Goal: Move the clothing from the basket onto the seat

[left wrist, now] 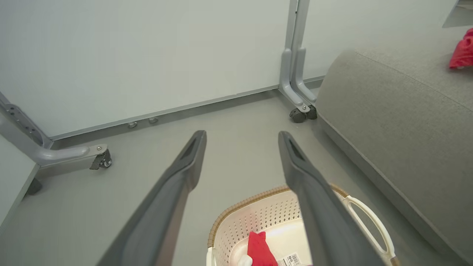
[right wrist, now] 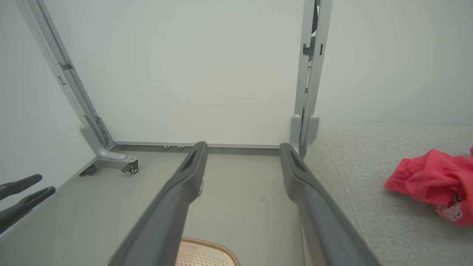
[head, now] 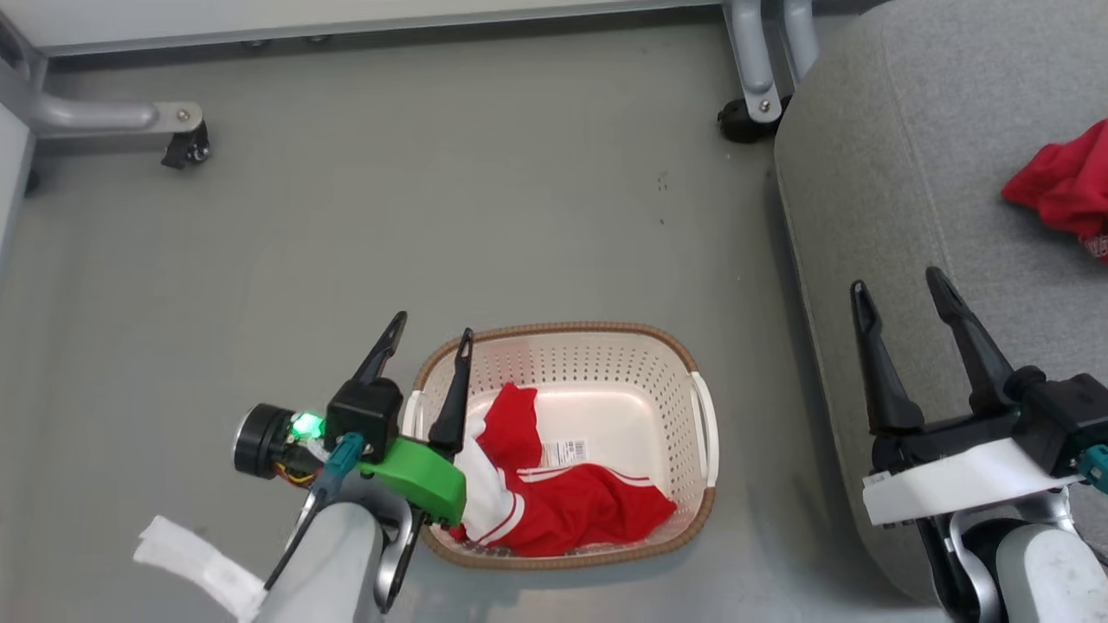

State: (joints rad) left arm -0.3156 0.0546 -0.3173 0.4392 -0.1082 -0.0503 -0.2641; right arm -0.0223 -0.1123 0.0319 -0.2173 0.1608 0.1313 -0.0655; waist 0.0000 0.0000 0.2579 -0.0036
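The cream perforated basket (head: 645,368) with a brown woven rim stands on the grey floor. Inside it lies a red garment with white panels and stripes (head: 554,502). A red garment (head: 1060,186) with a white print rests on the grey seat (head: 900,173) at the right. My left gripper (head: 428,333) hangs open over the basket's left end, empty. My right gripper (head: 900,290) stands open above the seat's near edge, also empty. In the left wrist view the basket (left wrist: 258,218) shows between the open fingers (left wrist: 184,162). The right wrist view shows the red garment (right wrist: 432,184) on the seat (right wrist: 369,177).
Grey frame legs on castors stand at the back left (head: 186,143) and back middle (head: 744,117), against a pale wall panel (left wrist: 147,55). A paper label (head: 564,452) lies on the basket floor. Open grey floor (head: 433,216) stretches beyond the basket.
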